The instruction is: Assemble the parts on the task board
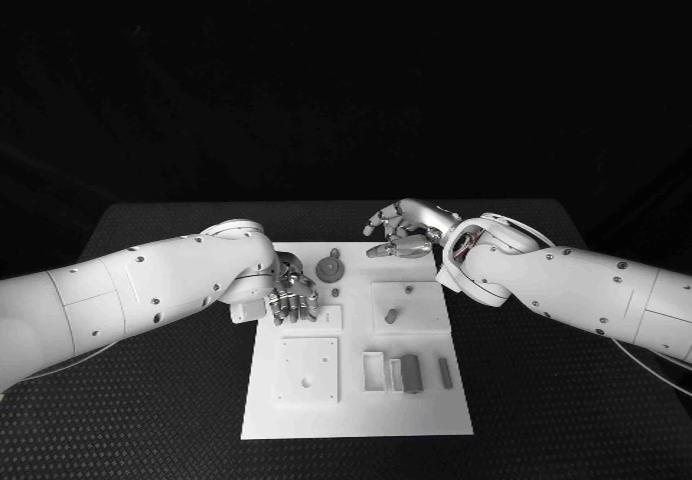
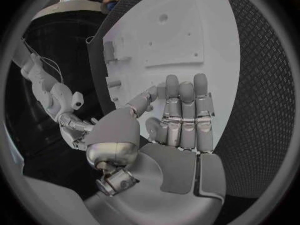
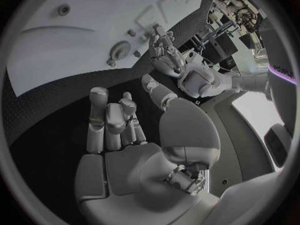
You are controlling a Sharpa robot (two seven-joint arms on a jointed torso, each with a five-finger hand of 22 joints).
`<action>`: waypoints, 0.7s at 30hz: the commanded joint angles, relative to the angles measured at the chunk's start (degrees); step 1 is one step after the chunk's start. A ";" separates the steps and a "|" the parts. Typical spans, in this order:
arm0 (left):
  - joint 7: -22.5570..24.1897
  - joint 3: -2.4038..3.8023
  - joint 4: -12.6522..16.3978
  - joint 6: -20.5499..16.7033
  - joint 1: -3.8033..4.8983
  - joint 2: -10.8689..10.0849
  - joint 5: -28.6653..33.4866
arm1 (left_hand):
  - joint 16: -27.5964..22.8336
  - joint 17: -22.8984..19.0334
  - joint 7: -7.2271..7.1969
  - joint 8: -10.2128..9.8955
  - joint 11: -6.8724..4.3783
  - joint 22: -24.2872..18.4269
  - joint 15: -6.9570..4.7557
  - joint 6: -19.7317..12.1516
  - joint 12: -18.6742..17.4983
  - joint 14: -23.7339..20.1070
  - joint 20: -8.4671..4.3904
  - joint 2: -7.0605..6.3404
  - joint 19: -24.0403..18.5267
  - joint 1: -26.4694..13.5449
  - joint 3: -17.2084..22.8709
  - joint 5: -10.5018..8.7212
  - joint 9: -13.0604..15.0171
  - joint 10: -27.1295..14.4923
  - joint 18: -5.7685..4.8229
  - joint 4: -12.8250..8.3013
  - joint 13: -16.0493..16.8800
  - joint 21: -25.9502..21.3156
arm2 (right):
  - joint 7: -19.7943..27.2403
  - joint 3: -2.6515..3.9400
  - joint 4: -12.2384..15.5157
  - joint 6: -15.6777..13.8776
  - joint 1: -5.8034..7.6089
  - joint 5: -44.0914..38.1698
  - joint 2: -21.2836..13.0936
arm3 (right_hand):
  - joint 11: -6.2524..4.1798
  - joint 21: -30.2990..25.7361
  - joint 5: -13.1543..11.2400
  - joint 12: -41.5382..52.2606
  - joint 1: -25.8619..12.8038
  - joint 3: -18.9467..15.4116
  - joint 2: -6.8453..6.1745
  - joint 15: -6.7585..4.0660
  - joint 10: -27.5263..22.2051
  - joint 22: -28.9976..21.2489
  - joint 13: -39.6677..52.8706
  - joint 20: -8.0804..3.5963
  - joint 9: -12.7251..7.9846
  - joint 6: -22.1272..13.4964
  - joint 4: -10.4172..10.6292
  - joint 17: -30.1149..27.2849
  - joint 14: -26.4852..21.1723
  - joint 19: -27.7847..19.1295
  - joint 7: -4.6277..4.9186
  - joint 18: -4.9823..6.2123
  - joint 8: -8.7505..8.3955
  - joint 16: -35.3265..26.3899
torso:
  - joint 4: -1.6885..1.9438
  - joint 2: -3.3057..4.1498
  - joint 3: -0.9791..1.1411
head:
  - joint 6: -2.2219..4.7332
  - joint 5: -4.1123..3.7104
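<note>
At centre frame in the head view lies the flat white rectangular task board (image 1: 289,420), long axis running away from the robot. Small parts sit spread over it, probably staged apart so each can be picked singly: a round grey gear-like disc (image 1: 330,269) near the board's top edge, a short grey peg (image 1: 391,315) on a raised square pad at upper right of the board, and two open white boxes, a grey block and a thin grey bar side by side at lower right. A blank square plate with small holes (image 1: 309,370) occupies the lower left.

Left hand (image 1: 290,295): hovers over the board's upper left corner, palm down, just beside the disc. In the left wrist view its fingers (image 2: 187,110) are pressed together and half curled; a small grey block is visible between them and the thumb. Whether the fingertips touch the board I cannot tell.

Right hand (image 1: 404,230): sits off the board, above its top edge, over black table (image 1: 159,400). Fingers (image 3: 106,120) loosely curled, slightly apart, holding nothing.

Judgement: assembly barely begun; left hand looks closed on a small part.
</note>
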 commanded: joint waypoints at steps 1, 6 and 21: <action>0.61 0.00 -0.12 0.69 -0.08 0.39 0.12 | 0.37 -0.09 -3.78 0.37 -0.58 0.07 -0.36 4.10 0.20 -0.02 -0.11 0.71 0.43 -0.02 0.29 0.14 0.11 -0.29 0.45 0.05 0.05 0.20 | 0.15 0.03 0.02 0.70 -0.01 -0.02 0.07 | 0.23 -0.37 0.14 -0.24 0.52 0.03 -0.01 -0.09 -0.36 0.90 -0.09 -0.43 -0.06 -0.91 0.23 -0.08 -0.33 -0.07 1.43 2.14 0.12 -0.20 | -0.06 0.02 0.01 | -0.01 -0.07; 0.70 0.00 -0.22 0.75 -0.33 0.57 0.12 | 0.42 -0.19 -3.76 0.33 -0.57 0.13 -0.35 4.06 0.24 -0.06 -0.11 0.76 0.41 -0.07 0.28 -0.04 0.17 -0.34 0.44 0.06 0.05 0.16 | 0.13 0.03 -0.04 0.74 -0.01 -0.02 0.16 | 0.23 -0.38 0.14 -0.24 0.52 0.02 0.00 -0.09 -0.36 0.91 -0.10 -0.43 -0.07 -0.91 0.23 -0.08 -0.33 -0.07 1.43 2.14 0.12 -0.20 | -0.06 0.03 0.01 | -0.06 -0.12; 0.18 -0.06 -0.01 0.30 -0.34 0.51 -0.08 | 0.49 -0.30 -3.75 0.30 -0.56 0.20 -0.34 4.02 0.28 -0.12 -0.11 0.77 0.37 -0.07 0.30 -0.21 0.25 -0.41 0.43 0.04 0.06 0.11 | -0.02 0.03 0.02 0.86 -0.01 -0.01 0.09 | 0.21 -0.41 0.15 -0.22 0.66 0.06 0.27 -0.10 -0.38 0.92 -0.15 -0.42 -0.07 -0.85 0.24 -0.08 -0.33 -0.07 1.41 2.14 0.16 -0.21 | -0.01 0.02 0.03 | -0.11 -0.36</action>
